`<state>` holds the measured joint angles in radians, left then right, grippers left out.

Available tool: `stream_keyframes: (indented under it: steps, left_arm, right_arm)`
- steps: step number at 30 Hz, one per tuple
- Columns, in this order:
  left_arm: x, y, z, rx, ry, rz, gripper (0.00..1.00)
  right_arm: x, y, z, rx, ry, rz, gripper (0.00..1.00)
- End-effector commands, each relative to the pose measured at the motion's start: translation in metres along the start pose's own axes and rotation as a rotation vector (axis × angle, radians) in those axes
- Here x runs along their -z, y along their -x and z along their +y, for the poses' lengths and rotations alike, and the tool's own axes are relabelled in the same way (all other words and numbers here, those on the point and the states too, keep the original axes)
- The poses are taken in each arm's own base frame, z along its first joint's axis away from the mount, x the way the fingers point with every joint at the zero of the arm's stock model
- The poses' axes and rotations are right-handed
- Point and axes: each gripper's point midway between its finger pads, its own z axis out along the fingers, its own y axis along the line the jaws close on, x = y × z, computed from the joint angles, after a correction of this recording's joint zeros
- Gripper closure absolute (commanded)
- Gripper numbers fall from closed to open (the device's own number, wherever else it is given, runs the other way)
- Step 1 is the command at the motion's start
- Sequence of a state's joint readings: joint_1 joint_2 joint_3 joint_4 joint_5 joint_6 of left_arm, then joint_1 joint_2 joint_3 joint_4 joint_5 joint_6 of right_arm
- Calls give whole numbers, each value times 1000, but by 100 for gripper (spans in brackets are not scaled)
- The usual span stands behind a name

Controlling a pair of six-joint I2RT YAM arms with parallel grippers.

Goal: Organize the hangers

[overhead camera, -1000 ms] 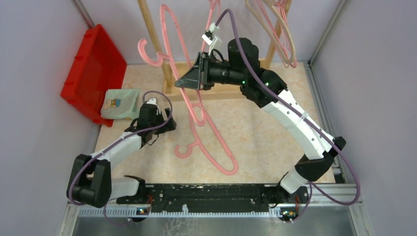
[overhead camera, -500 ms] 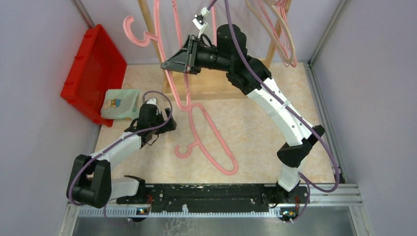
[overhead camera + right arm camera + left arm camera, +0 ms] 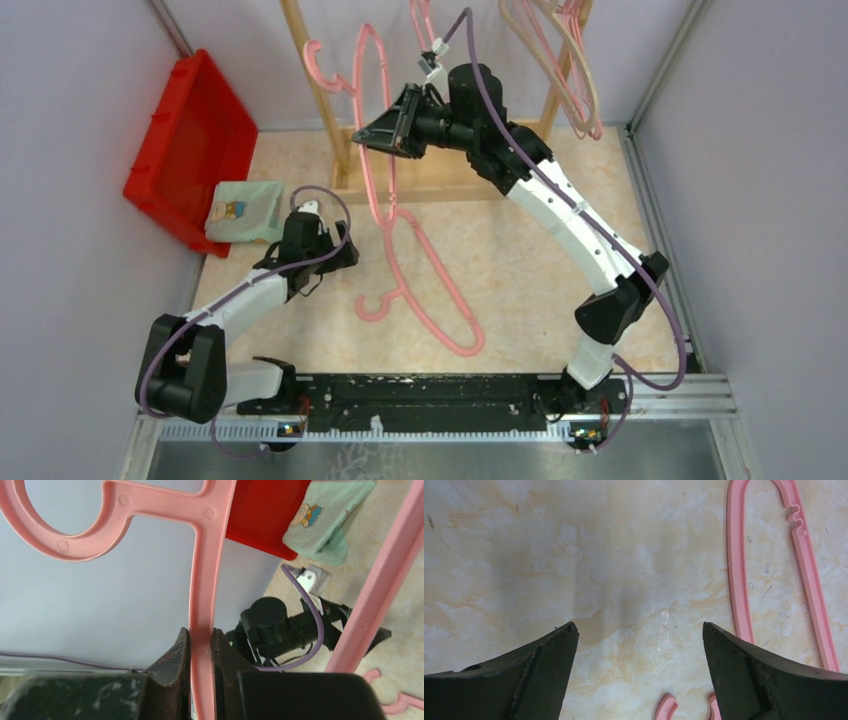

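Pink hanger [image 3: 202, 580] is up in the air at the wooden rack [image 3: 324, 120], pinched by its long side bar in the right gripper [image 3: 201, 640]. Jaws are clamped on both sides of the bar, with no gap showing. Since half a second ago the arm has swung it right: the hook [image 3: 316, 58] sat out to the left of the rack post and is now at the post. Looks like a lining-up move toward the rail. It's not hung yet, and the rail itself is out of view.

A second pink hanger [image 3: 738, 580] lies flat on the table, untouched, so there's at least one more to go. More hangers [image 3: 588, 100] are already on the rack at upper right.

Left gripper [image 3: 639, 630] hasn't moved. It sits low over bare tabletop just beside the flat hanger, jaws wide apart, holding nothing.
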<state>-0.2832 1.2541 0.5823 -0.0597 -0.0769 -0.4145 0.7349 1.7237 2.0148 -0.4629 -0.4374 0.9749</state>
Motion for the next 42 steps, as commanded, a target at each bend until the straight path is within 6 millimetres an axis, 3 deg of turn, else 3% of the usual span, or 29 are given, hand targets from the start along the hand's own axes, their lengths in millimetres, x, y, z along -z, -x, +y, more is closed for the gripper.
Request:
stream_keyframes:
  steps: [1, 8, 13, 22, 31, 42]
  left_arm:
    - [2, 5, -1, -4, -6, -15, 1]
    - [4, 6, 1, -5, 3, -24, 1]
    - [3, 5, 3, -8, 10, -20, 1]
    - [4, 8, 2, -19, 9, -27, 1]
    - [0, 4, 2, -11, 8, -14, 1]
    - [0, 5, 5, -16, 23, -19, 1]
  right_arm:
    - [21, 54, 55, 12, 189, -173, 100]
    - [-1, 109, 59, -37, 244, -248, 100]
    - [-19, 131, 32, -123, 232, -281, 100]
    - [-23, 165, 20, -183, 280, -373, 100]
    - [-23, 176, 10, -225, 271, -402, 100]
    - [-26, 169, -1, -394, 279, -366, 100]
